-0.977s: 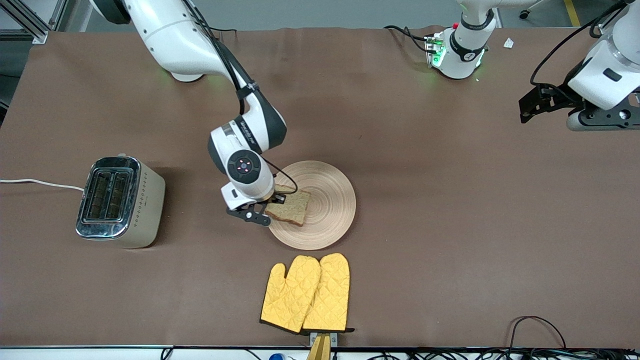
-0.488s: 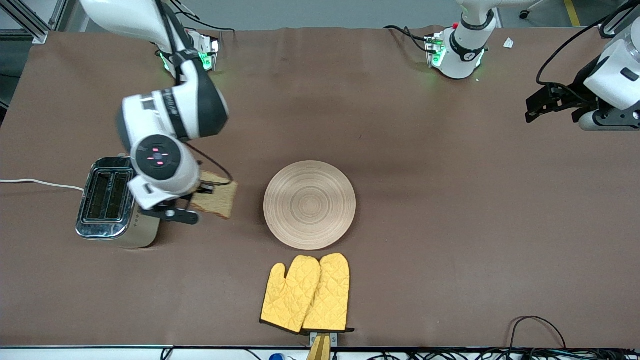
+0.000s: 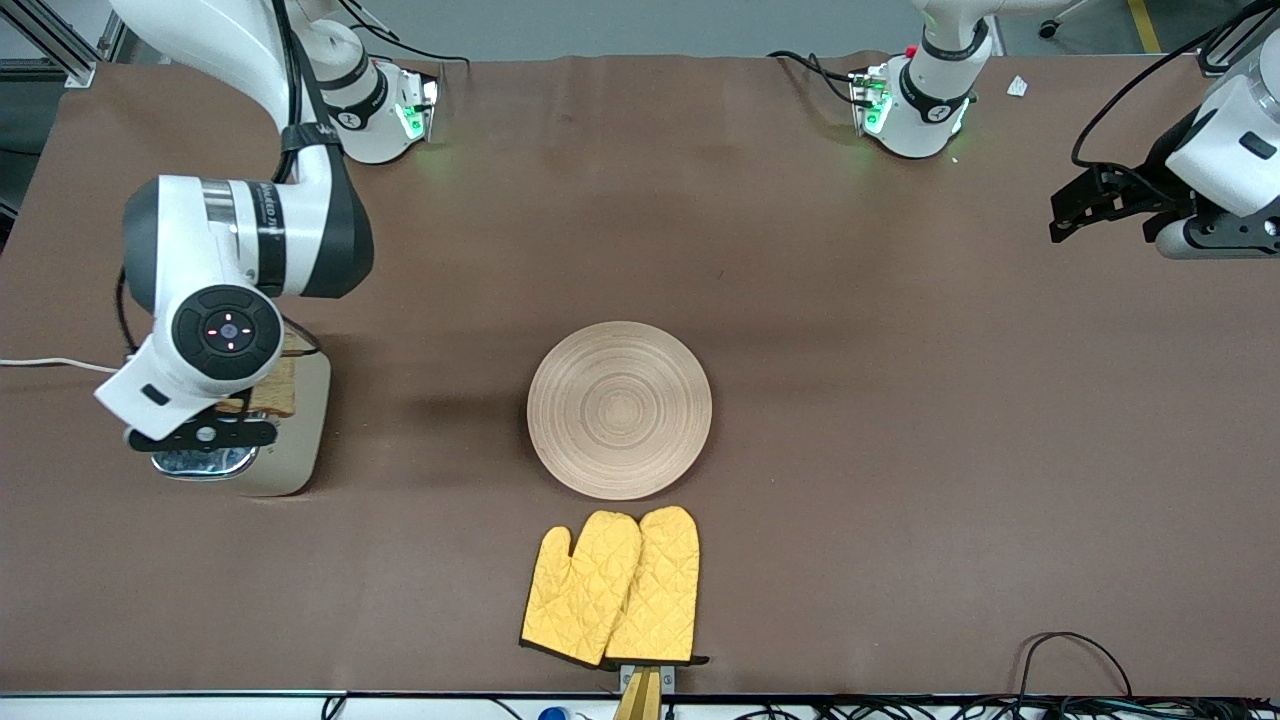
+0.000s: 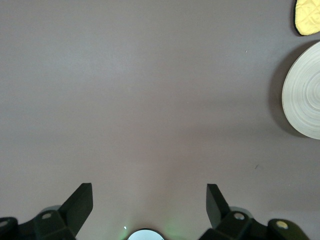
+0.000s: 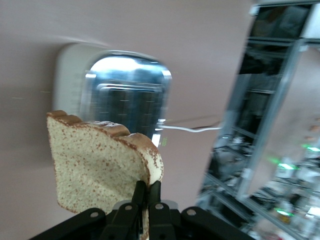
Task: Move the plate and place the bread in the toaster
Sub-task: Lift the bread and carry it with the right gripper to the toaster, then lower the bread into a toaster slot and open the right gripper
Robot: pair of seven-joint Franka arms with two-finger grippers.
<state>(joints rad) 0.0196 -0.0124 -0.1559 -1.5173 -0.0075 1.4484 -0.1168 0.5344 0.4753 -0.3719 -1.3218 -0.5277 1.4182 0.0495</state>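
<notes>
No writing can be read. The right gripper (image 5: 145, 202), fingers pinched tight on 1 slice of bread (image 5: 100, 162), hangs over the toaster (image 3: 290, 440); the slice stands on edge. The toaster's long axis runs 12 to 6 o'clock in the front view. 1 plate (image 3: 619, 409) lies mid-table, 2 yellow oven mitts (image 3: 612, 587) at its 6 o'clock. The left gripper (image 4: 149, 200) waits spread wide and empty over bare table (image 4: 150, 100).

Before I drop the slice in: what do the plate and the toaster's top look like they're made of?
The plate looks like pale, matte turned wood, judging by its concentric ring grooves, though moulded composite is possible. The toaster top appears to be polished chrome metal: it mirrors light brightly. Its sides look like cream painted metal or plastic, which I cannot settle.
</notes>
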